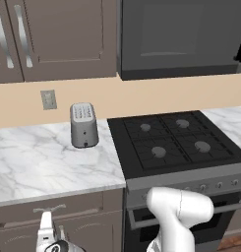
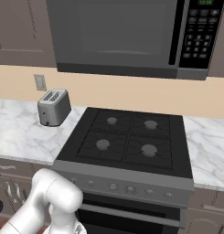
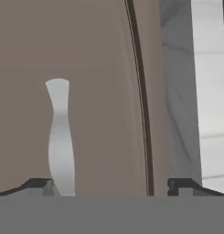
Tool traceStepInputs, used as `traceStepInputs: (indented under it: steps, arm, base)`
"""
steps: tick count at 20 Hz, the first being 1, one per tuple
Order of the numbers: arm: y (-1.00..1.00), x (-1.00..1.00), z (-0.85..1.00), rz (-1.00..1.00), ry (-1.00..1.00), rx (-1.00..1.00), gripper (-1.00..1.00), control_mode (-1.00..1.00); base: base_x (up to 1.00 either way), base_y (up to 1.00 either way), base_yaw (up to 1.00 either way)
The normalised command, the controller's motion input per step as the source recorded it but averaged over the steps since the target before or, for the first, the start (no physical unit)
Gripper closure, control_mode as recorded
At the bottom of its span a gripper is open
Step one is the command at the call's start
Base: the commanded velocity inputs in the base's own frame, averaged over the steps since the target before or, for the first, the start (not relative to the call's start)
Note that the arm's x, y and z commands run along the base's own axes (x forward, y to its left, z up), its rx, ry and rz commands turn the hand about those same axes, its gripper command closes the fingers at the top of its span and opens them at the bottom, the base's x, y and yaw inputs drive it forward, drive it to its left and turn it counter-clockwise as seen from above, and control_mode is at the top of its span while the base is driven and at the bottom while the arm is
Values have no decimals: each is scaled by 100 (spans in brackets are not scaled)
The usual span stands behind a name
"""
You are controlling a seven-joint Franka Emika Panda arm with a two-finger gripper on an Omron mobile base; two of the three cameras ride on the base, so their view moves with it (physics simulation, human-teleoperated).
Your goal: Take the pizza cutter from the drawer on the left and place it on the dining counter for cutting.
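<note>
Where drawer (image 3: 95, 91) front ends, open end effector (image 3: 111, 187) beside silver pull (image 3: 60, 137).

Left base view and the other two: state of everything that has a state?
drawer: shut, front flush under the worktop.
drawer pull: free, between the finger tips, ungripped.
hand: open, empty, close to the drawer front.
toaster: upright on the worktop, slots empty.
stove: burners unlit, nothing on them.
microwave: door shut.

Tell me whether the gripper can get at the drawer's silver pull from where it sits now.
Probably yes. In the hand view the open gripper faces the brown drawer front closely, with the silver pull just above the left fingertip. Nothing lies between them, though the pull sits off-centre, so a small sideways shift seems needed.
</note>
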Motion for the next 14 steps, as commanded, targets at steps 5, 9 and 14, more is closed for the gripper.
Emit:
traceStepInputs:
  steps: [5, 9, 14]
  arm:
    - [0, 18, -26, 0, 0, 0, -100, -100]
    - [0, 17, -29, 0, 0, 0, -100, -100]
    - [0, 16, -25, 0, 0, 0, -100, -100]
  base:
    - [0, 0, 0]
    - [0, 0, 0]
    - [0, 0, 0]
